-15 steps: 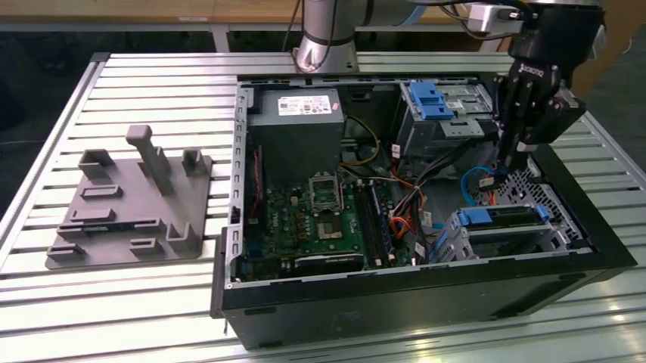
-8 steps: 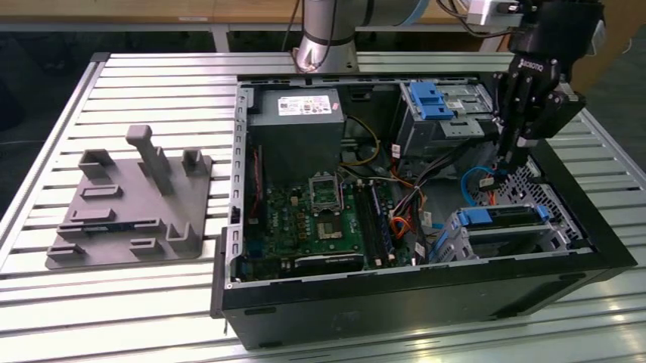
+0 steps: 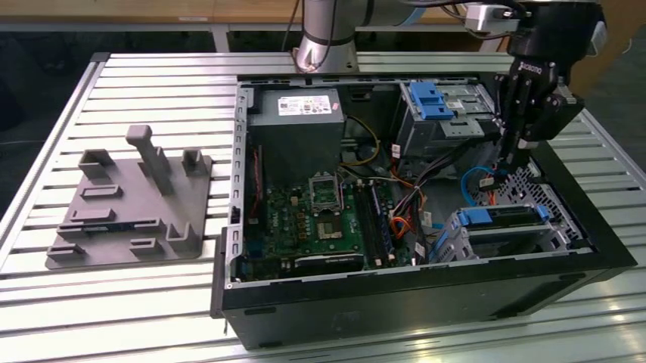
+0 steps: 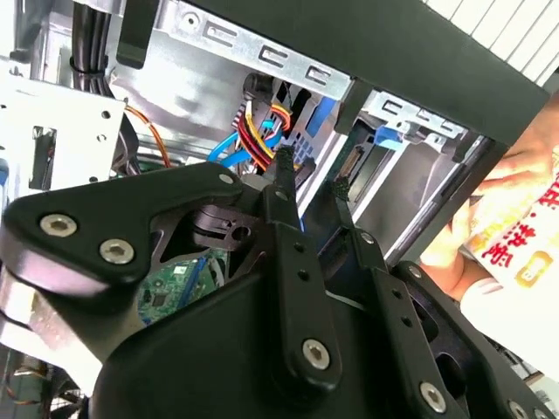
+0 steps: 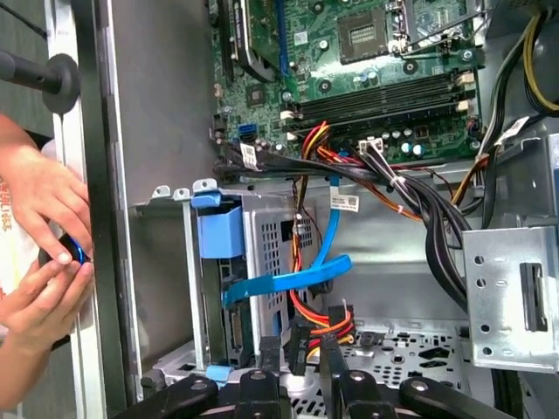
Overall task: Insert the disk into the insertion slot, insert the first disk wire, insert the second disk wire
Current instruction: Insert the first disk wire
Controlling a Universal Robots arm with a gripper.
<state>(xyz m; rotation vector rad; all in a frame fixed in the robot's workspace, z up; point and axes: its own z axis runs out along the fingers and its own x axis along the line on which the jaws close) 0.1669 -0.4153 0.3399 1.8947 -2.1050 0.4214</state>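
On the exterior view's left, a grey moulded fixture plate [image 3: 126, 204] is set on the slatted aluminium table [image 3: 60, 302]. At centre an open black computer case [image 3: 404, 295] is seen, its green motherboard [image 3: 308, 219] exposed. Toward the right, the silver-grey disk in its blue carrier [image 3: 501, 218] is seated in the grey perforated insertion slot [image 3: 517, 243]. The black gripper [image 3: 507, 160] hangs inside the case just beyond it. Its fingers [image 5: 271, 353] are parted either side of a black connector with red and yellow wires [image 5: 296, 343]. Contact is possibly made but not clear. A person's hands [image 5: 44, 253] are noted at the case edge.

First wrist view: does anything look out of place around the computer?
Yes: a person's hands sit just outside the case wall, holding something small, not far from the gripper. That looks unusual beside a robot arm.
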